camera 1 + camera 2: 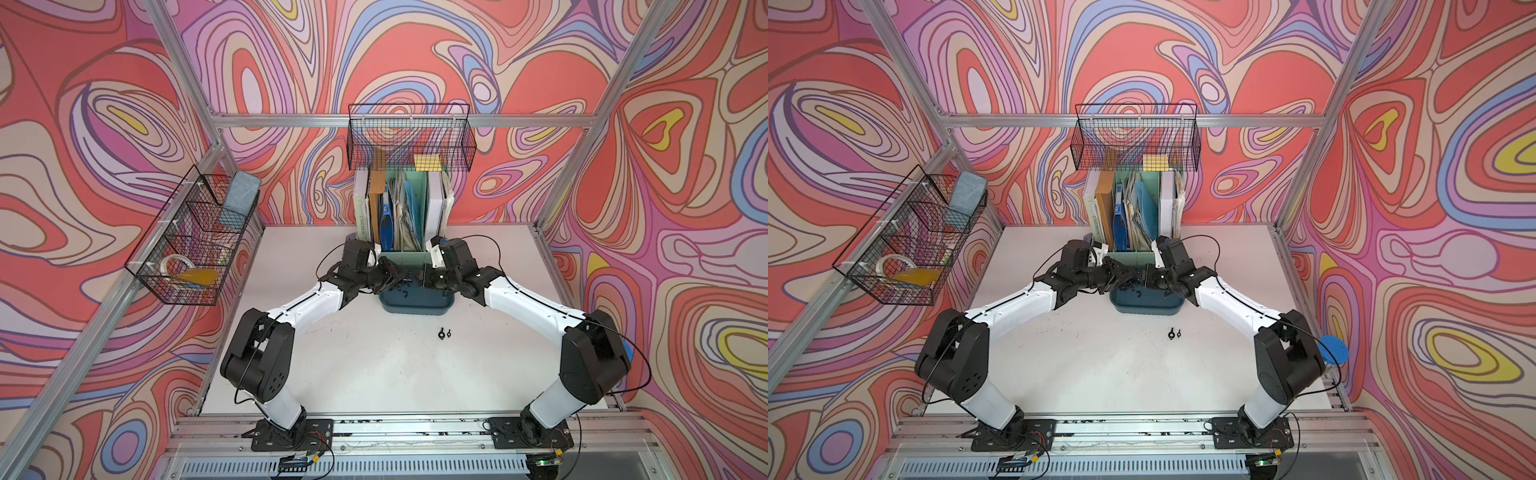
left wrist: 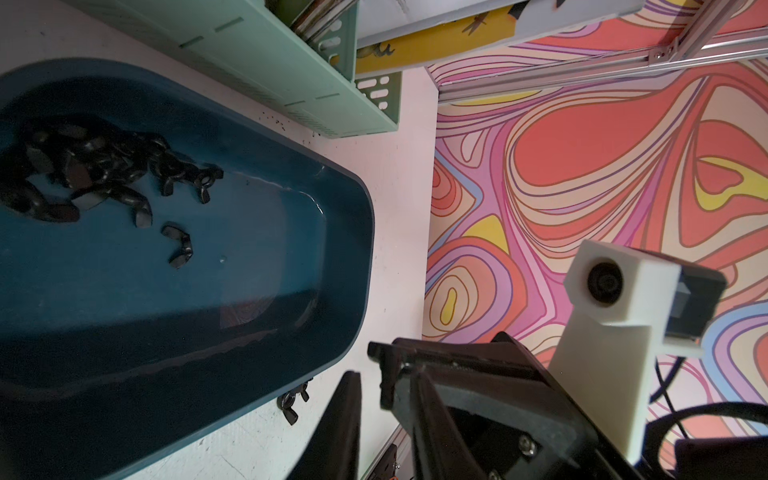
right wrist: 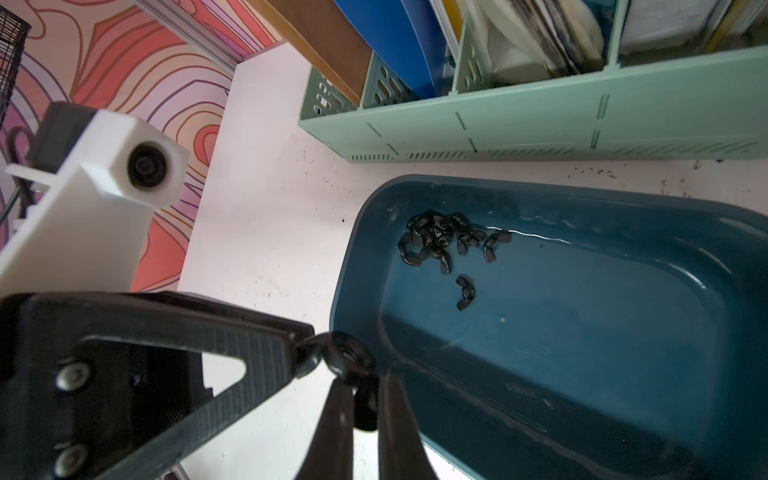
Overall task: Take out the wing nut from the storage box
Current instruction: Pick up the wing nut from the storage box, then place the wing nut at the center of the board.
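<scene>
Closest to the lens in the right wrist view, the right gripper [image 3: 360, 388] is clenched on a black wing nut [image 3: 349, 358], pinching one wing between its two fingers. The nut hangs in the air over the corner rim of the storage box [image 3: 602, 324]. It is raised off the floor of the box but, as I judge it, not clear of its outline. The tip of the left gripper [image 3: 293, 351] touches the nut's other wing; I cannot tell whether that gripper is clamped on it or merely alongside. In both top views the two arms meet above the box. Inside lie a heap of nuts [image 3: 440, 241] and one stray nut [image 3: 464, 293]. Two loose nuts [image 1: 441, 333] sit on the worktop [image 1: 374, 365] in front of the box. The pick looks done; what is left is to carry the nut past the rim and set it down on the worktop.
</scene>
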Controlling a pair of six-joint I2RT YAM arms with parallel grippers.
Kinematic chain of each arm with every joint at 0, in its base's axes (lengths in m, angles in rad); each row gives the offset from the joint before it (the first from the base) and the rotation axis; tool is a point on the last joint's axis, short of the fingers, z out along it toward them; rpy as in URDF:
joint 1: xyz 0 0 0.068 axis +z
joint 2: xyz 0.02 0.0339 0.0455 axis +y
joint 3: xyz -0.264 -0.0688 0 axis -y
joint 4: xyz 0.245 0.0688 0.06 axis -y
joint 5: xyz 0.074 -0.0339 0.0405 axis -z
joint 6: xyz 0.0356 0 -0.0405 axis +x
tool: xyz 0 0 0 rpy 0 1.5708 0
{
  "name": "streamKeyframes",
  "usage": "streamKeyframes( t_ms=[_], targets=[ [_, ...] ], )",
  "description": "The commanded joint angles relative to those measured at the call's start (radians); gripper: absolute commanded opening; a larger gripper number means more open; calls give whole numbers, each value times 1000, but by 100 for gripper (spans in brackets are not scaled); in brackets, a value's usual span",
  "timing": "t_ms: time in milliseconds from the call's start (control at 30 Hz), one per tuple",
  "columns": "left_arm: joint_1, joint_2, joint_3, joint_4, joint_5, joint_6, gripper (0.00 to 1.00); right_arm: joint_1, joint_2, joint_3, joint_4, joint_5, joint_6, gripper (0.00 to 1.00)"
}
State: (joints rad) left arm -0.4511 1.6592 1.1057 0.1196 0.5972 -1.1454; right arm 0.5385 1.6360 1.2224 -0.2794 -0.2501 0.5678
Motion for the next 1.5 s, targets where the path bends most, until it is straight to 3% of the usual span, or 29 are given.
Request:
streamKeyframes(
  t_ms=[0, 267, 367, 467, 700, 967, 1167, 1233, 1267, 1467],
  targets=[
    [-2, 18, 17, 22, 18, 3, 25, 8, -18, 13, 19, -12, 0, 12],
    [-2, 31, 20, 29, 27, 0, 13, 12, -11, 14, 23, -15, 6, 12],
    [-3, 33, 23, 28, 27, -1, 0, 14, -11, 13, 25, -18, 6, 12],
    [-2, 33, 23, 25, 26, 0, 0, 14, -12, 12, 23, -14, 6, 14],
    [-3, 9, 23, -49, 11, 30, 0, 14, -50, -25, -34, 84, -8, 51],
    [-37, -57, 36, -296, -72, 135, 0, 14, -160, -111, -128, 234, -46, 68],
    [-102, -113, 47, -502, -177, 199, 0, 14, -258, -178, -197, 306, -52, 88],
    [-134, -121, 54, -562, -219, 211, 0, 14, -286, -198, -220, 317, -55, 90],
    [-147, -123, 56, -580, -233, 211, 0, 15, -299, -205, -232, 324, -53, 97],
    [-254, -97, 66, -639, -307, 189, 0, 14, -386, -262, -300, 393, -53, 98]
  ],
)
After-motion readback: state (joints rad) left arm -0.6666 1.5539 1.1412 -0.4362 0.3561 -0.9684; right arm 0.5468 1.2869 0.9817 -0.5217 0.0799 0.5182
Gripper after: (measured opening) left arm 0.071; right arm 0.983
